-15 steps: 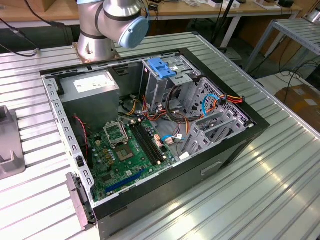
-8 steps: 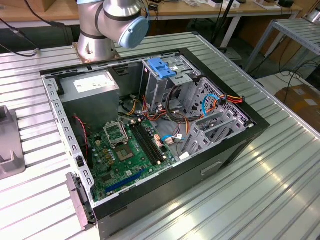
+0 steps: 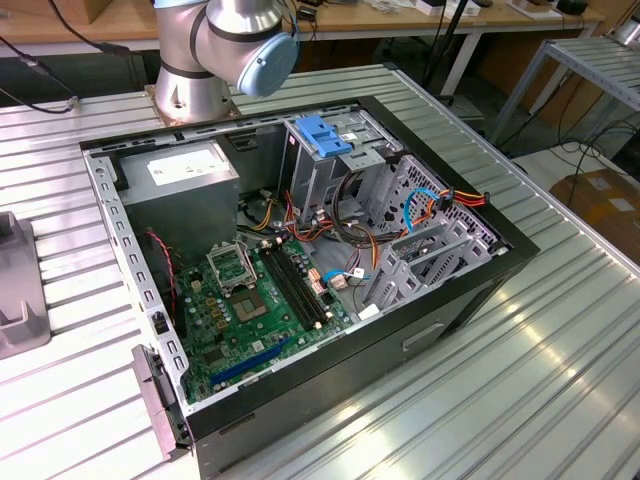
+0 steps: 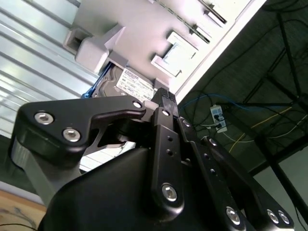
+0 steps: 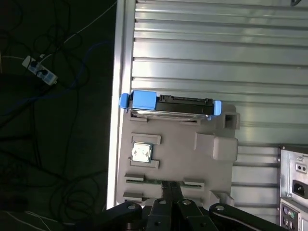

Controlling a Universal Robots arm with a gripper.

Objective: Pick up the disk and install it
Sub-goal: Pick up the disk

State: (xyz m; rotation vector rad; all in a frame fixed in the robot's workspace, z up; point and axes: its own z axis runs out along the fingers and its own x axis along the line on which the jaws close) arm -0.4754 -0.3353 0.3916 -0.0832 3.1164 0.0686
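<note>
The disk (image 5: 171,107) is a grey-metal drive with blue side rails. It stands on edge in a slot at the far end of a grey holder block (image 5: 178,154) on the ribbed metal table. Its white label (image 4: 134,84) faces the second wrist view. In the first wrist view my gripper (image 5: 170,188) hovers over the holder's near end, well short of the disk. Its black fingers (image 4: 164,98) are pressed together with nothing between them.
An open computer case (image 3: 300,250) lies on the table, with a grey power-supply box (image 3: 190,172), a motherboard (image 3: 250,300) and drive bays with a blue caddy (image 3: 325,135). The holder (image 3: 15,290) is at the exterior view's left. A small square chip (image 5: 142,152) rests in it. The table edge (image 5: 115,120) borders dark floor with cables.
</note>
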